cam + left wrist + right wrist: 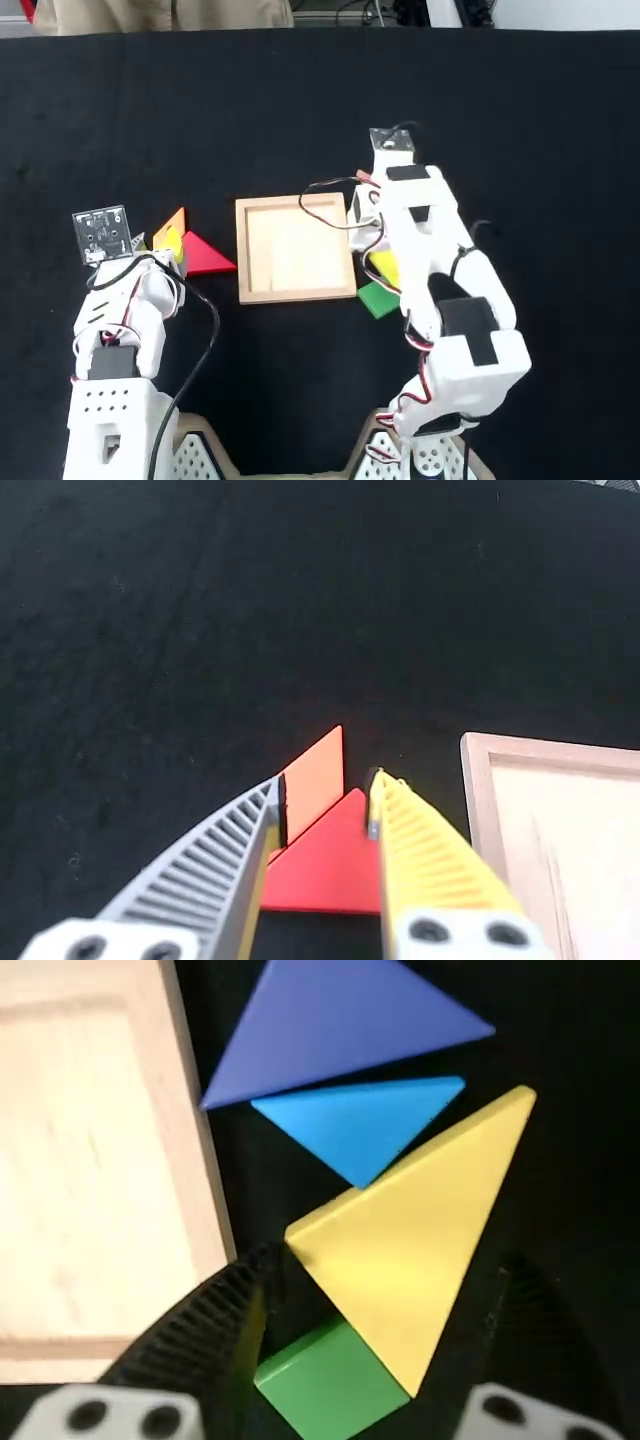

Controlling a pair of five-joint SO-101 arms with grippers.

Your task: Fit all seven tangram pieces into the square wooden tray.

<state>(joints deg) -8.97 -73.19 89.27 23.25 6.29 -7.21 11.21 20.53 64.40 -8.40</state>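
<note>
— Left wrist view first: the left gripper (325, 795) hangs spread over the red triangle (325, 865), just left of the tray (478, 780). The triangle's tip points out between the fingers.

— And right of the tray?

— The right gripper (385, 1270), spread and empty, straddles the yellow triangle (420, 1240). Its long edge runs roughly along the fingers. Each arm looks nearest to the pieces on its own side. The right arm bends steeply down.

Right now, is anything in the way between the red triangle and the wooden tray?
No, nothing that I can see. The flat red triangle lies close to the square wooden tray, with just bare black cloth between them. The left hand sits open right over the triangle's tip.
</note>
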